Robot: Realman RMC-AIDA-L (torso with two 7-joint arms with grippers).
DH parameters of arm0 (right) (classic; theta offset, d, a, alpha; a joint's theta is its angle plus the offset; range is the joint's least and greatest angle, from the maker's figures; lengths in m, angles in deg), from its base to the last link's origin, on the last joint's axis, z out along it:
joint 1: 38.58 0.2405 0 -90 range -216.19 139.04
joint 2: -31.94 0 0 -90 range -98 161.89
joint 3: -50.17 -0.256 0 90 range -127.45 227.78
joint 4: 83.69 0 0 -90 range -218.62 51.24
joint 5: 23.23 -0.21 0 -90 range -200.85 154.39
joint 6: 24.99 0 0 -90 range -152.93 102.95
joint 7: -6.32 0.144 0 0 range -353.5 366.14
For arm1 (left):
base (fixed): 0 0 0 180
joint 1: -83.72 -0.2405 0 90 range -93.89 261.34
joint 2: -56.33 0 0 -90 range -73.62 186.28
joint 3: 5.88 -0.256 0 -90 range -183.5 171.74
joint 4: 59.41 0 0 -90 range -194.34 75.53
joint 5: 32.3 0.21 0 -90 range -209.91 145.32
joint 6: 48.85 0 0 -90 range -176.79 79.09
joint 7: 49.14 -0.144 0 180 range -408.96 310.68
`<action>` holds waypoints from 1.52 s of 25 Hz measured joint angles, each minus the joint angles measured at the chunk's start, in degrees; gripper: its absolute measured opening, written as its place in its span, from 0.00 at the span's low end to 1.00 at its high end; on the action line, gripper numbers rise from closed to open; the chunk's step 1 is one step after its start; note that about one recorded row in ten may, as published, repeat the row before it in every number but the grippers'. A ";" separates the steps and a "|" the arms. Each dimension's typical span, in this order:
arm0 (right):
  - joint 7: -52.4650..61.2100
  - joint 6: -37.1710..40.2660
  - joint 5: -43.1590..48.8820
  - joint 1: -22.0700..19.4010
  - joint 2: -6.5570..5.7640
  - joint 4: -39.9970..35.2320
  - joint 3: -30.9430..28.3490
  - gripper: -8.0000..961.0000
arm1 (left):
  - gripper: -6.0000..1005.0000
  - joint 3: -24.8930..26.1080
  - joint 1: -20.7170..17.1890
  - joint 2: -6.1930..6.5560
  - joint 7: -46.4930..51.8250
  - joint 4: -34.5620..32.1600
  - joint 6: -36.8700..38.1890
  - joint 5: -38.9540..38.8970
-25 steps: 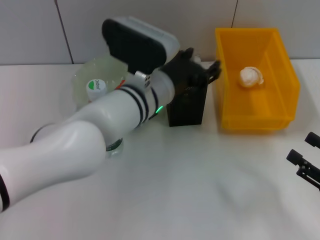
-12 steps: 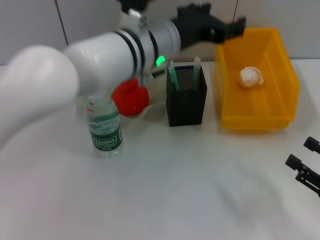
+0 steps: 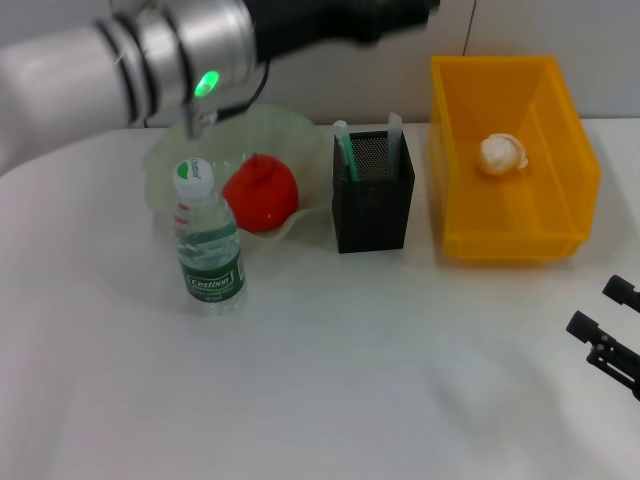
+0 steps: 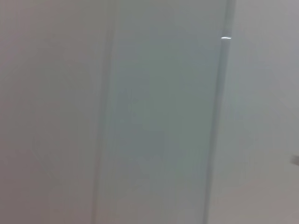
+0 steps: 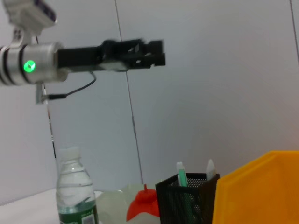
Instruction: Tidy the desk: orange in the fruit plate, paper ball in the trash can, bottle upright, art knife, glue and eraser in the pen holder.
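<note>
The bottle (image 3: 208, 243) stands upright on the table, in front of the pale green fruit plate (image 3: 180, 150). The red-orange orange (image 3: 262, 193) lies in that plate. A black mesh pen holder (image 3: 373, 200) holds a green-tipped item and a white one. The paper ball (image 3: 502, 153) lies in the yellow trash can (image 3: 560, 215). My left gripper (image 3: 420, 8) is raised high above the plate and pen holder, holding nothing; it also shows in the right wrist view as the left gripper (image 5: 156, 52). My right gripper (image 3: 608, 322) rests open at the table's right front corner.
The wall stands right behind the plate, pen holder and trash can. The left wrist view shows only that wall. White table (image 3: 350, 380) stretches in front of the objects.
My left arm has lifted up and back from the pen holder, uncovering the bottle, orange and plate. The right arm has barely moved.
</note>
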 joint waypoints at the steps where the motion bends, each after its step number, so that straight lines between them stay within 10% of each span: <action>1: 0.00 0.28 0.03 0.05 -0.03 0.08 0.04 0.72 | 0.84 1.31 -1.13 0.04 -3.45 0.45 4.04 -0.64; 14: 12.97 7.23 11.06 4.91 -0.80 11.06 0.23 0.72 | 0.84 13.42 -17.53 0.87 -25.33 1.96 35.59 -0.19; 24: 25.43 13.89 15.62 9.87 0.05 24.11 2.83 0.72 | 0.84 15.84 -17.71 4.73 -30.02 10.97 46.11 1.69; 38: 29.83 7.96 15.75 15.34 0.30 26.80 19.37 0.72 | 0.84 18.12 -18.24 4.45 -30.34 13.74 46.41 8.67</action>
